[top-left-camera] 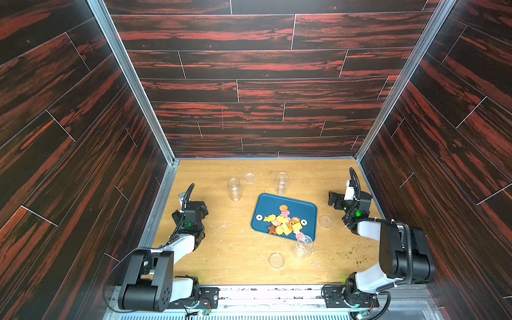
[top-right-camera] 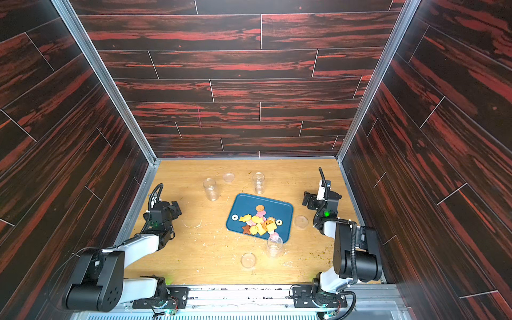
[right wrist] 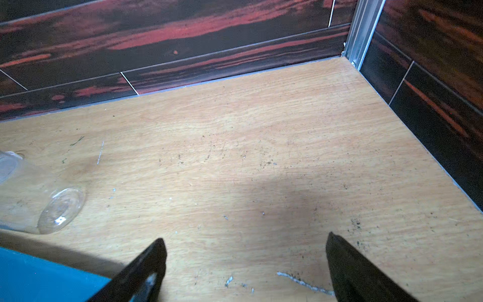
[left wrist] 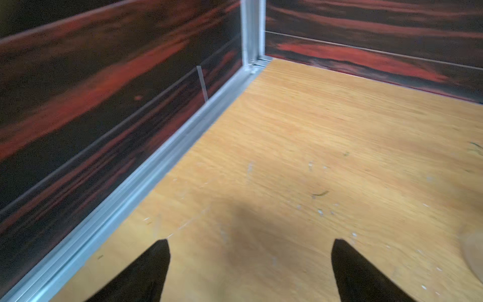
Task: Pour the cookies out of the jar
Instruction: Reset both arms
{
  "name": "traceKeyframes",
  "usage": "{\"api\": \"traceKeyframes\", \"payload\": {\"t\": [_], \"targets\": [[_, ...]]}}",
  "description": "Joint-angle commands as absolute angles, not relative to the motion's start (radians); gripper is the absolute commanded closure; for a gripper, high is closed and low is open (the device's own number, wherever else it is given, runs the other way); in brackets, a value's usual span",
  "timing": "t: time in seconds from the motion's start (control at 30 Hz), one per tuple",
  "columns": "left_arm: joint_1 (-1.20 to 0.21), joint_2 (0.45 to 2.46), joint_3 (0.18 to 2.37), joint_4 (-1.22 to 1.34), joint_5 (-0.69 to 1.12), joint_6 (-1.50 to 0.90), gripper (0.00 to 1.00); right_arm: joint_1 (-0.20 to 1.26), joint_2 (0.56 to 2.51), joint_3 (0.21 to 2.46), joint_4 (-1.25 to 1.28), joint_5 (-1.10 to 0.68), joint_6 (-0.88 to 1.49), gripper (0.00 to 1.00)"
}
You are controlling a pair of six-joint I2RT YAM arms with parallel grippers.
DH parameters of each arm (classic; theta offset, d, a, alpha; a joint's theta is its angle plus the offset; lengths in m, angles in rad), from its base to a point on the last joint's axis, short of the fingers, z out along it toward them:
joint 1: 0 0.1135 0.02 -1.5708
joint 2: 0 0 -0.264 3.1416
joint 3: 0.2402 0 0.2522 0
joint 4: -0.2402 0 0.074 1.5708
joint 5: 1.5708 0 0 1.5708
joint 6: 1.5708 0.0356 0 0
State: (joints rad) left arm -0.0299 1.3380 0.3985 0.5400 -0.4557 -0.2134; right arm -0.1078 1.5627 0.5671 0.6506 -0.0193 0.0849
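A light wooden tabletop (top-left-camera: 235, 249) sits inside dark red wood-grain walls (top-left-camera: 249, 83). The cookies (top-left-camera: 284, 223) lie heaped on a blue tray (top-left-camera: 270, 202), mostly in the half nearer the robot: pink discs, yellow squares, tan rounds, 2 pale rings and a brown star (top-left-camera: 272, 229). A clear empty jar (top-left-camera: 303, 246) stands upright at the tray's near right corner. A second jar (top-left-camera: 234, 189) stands beyond the tray's far left corner and a third jar (top-left-camera: 281, 182) just beyond its far edge. 3 clear lids lie flat: a far lid (top-left-camera: 249, 177) between those 2 jars, a right lid (top-left-camera: 325, 221) just off the tray's right side, a near lid (top-left-camera: 276, 260) beside the first jar. The left gripper (left wrist: 251, 243), well left of the tray, has its fingers spread wide over bare wood, holding nothing; the right gripper (right wrist: 245, 238), right of the tray's far corner, is equally wide apart and empty.
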Motion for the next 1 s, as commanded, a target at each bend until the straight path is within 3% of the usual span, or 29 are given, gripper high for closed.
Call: {"api": "traceKeyframes", "payload": {"t": [0.0, 0.13, 0.3, 0.57, 0.97], "targets": [[-0.011, 1.356, 0.415, 0.646, -0.307, -0.128, 0.0, -0.108, 1.594, 0.589, 0.644, -0.034, 0.066, 0.01], [0.02, 1.389, 0.383, 0.744, -0.139, -0.071, 0.0, -0.107, 1.596, 0.596, 0.631, -0.039, 0.06, 0.02], [0.059, 1.485, 0.359, 0.876, -0.06, -0.077, 0.01, -0.102, 1.612, 0.625, 0.591, -0.053, 0.046, 0.02], [0.077, 1.528, 0.4, 0.845, -0.171, -0.142, 0.0, -0.092, 1.62, 0.639, 0.577, -0.051, 0.035, 0.02], [0.076, 1.529, 0.411, 0.826, -0.166, -0.134, 0.0, -0.067, 1.584, 0.575, 0.661, -0.012, 0.015, 0.02]]}}
